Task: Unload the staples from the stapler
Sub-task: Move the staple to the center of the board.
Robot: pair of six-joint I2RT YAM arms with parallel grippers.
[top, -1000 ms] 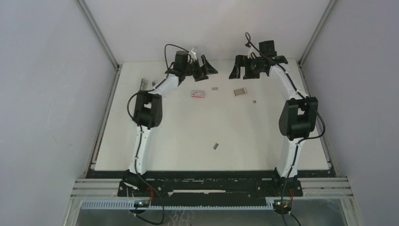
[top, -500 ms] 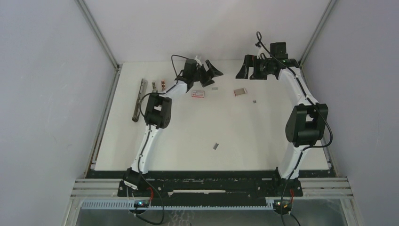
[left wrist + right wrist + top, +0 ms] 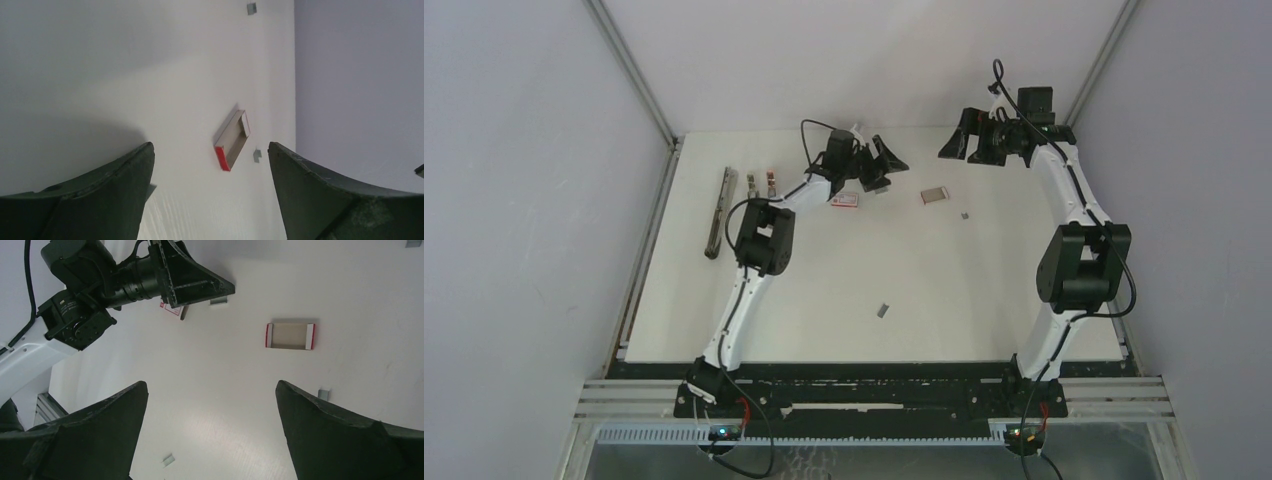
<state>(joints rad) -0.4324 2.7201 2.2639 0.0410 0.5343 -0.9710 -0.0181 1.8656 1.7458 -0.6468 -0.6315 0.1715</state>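
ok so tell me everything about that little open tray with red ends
The small shallow rectangular tray looks like cardboard: plain grey-brown floor, low side walls, red short ends edged in white. Its top is open and it looks empty. It lies flat on the white table, toward the far side. Nothing touches it; a tiny grey staple piece lies nearby, apart.
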